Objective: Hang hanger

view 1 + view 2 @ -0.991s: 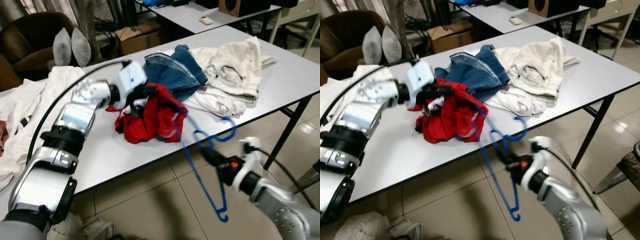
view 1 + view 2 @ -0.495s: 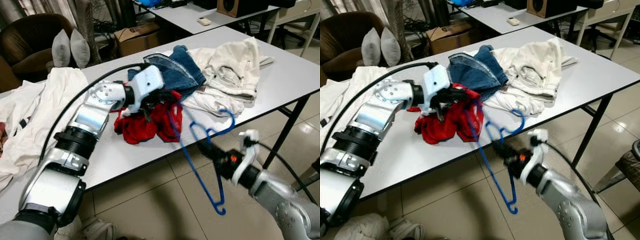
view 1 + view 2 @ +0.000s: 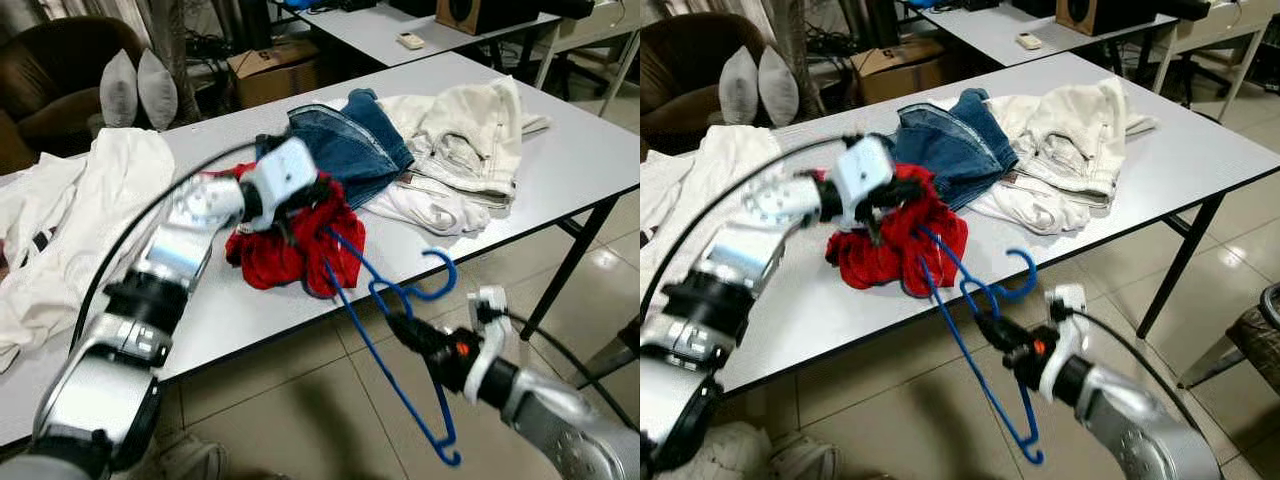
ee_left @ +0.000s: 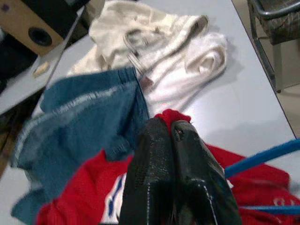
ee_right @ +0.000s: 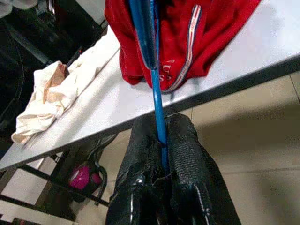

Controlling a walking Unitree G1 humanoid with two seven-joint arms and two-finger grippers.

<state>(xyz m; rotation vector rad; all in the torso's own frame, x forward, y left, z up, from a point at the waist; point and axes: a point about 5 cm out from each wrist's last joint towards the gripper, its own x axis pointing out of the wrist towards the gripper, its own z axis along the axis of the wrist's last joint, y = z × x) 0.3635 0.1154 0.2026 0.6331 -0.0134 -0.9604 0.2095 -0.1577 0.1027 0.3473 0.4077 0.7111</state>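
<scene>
Right gripper (image 5: 161,154) pinches blue hanger (image 3: 385,345); left gripper (image 4: 169,129) pinches red garment (image 3: 290,245), fingertips half-buried

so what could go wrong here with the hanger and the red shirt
1. The right gripper pinches only one thin wire of the blue hanger, so the hanger may twist or slip.
2. The left gripper holds just a fold of the red shirt; it could pull free as the hanger pushes in.
3. The shirt touches the jeans, so a tug might drag them along.
</scene>
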